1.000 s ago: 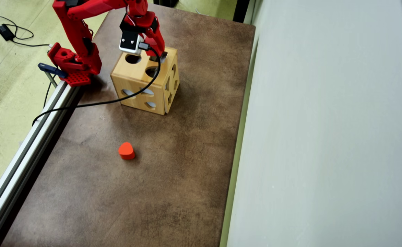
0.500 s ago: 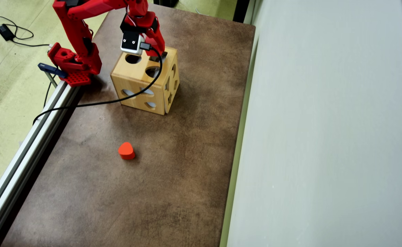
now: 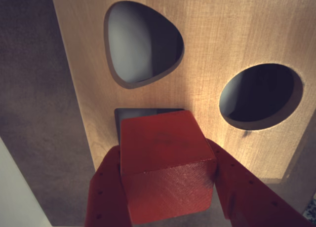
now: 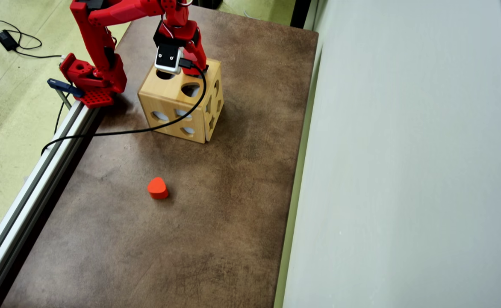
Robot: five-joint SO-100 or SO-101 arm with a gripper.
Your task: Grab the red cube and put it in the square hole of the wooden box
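gripper (image 3: 168, 187): clamped on red cube (image 3: 165, 163) by opposite side faces | cube: held above wooden box (image 3: 222, 49) top, partly covering square hole (image 3: 148, 112) | handling (judged): rigid, light, smooth faces may slip; flat-face pinch suits it | risk: corners catching hole rim

Overhead evenly bright and sharp; wrist view dim, perhaps slightly soft.
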